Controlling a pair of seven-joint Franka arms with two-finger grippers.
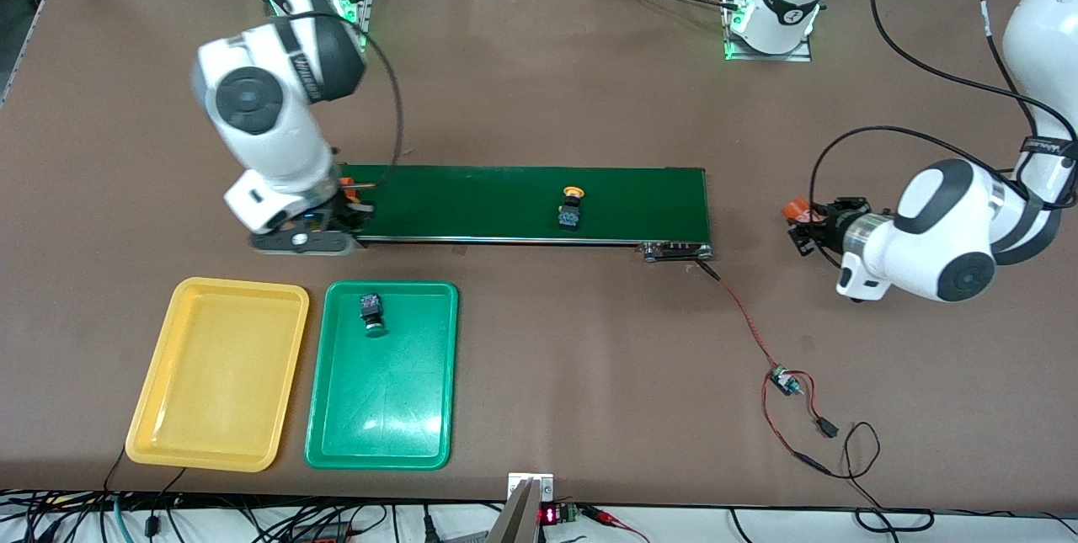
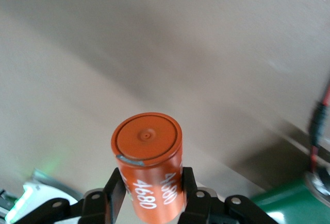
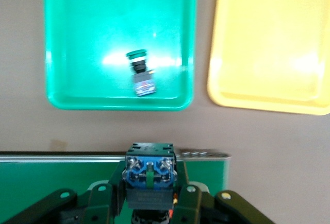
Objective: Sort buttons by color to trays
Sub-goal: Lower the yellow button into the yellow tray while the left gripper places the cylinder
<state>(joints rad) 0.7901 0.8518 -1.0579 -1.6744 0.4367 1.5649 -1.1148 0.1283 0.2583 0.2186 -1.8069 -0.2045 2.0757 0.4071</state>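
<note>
Three buttons show: a green-capped one [image 1: 371, 312] lying in the green tray [image 1: 337, 408], a yellow-capped one [image 1: 572, 209] on the conveyor belt [image 1: 505, 202], and a third [image 3: 149, 175] clamped in the right gripper [image 3: 149, 203] over the belt's end by the two trays (its cap colour is hidden). The yellow tray [image 1: 168, 408] holds nothing. The left gripper [image 2: 152, 195] sits over bare table past the belt's other end, clenched on one orange cylinder [image 2: 149, 162] printed "4680".

Held button's [image 3: 149, 175] cap colour is hidden.
</note>
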